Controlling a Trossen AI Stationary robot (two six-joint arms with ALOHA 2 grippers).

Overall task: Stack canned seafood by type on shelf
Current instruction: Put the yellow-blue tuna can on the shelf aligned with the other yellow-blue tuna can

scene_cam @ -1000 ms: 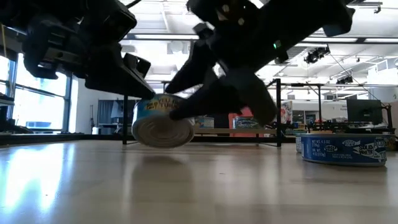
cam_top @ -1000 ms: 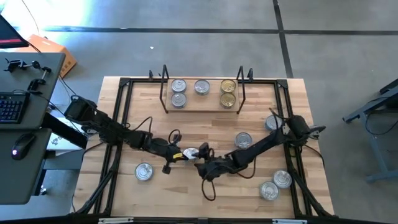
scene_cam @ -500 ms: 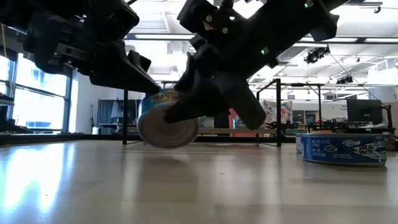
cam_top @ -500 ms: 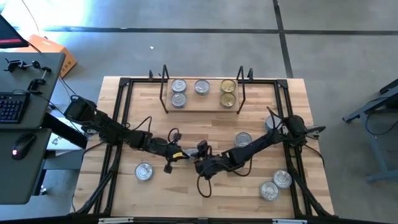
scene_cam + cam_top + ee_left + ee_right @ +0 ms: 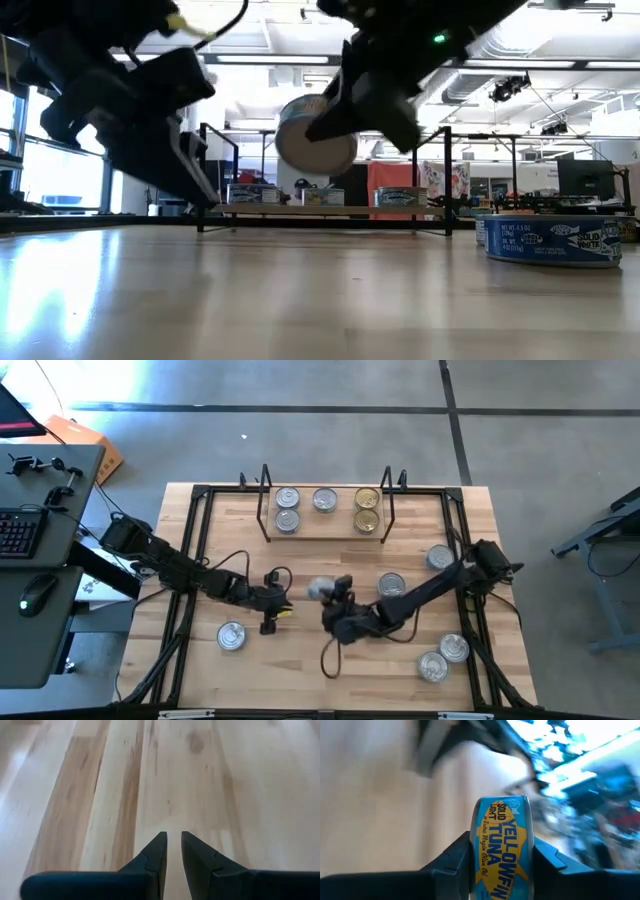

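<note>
Tin (image 5: 504, 851): blue-and-yellow label reading "Yellowfin Tuna", clamped on edge between the right gripper's fingers; in the low view (image 5: 315, 137) it hangs clear above the table, nearer the camera than the shelf.
Right gripper (image 5: 330, 592): closed on the tin's two flat faces, in front of the shelf and near the table's middle; silver face of the tin visible from above (image 5: 318, 589).
Left gripper (image 5: 170, 851): fingers nearly together with a narrow gap, nothing between them, pointing down at bare wood; sits left of the held tin, apart from it (image 5: 270, 612).
Shelf (image 5: 325, 534): at the table's far edge, wire uprights at both ends.
Tins on shelf: two silver at the shelf's left end (image 5: 287, 497), one silver at centre (image 5: 324, 499), two gold-topped at the right end (image 5: 367, 499).
Loose tins: one front-left of the shelf (image 5: 231, 636), one just right of the right gripper (image 5: 391, 584), one near the right arm's base (image 5: 438, 558), two touching at the table's front right (image 5: 444, 658).
Table (image 5: 300, 670): light wood with a black frame.
</note>
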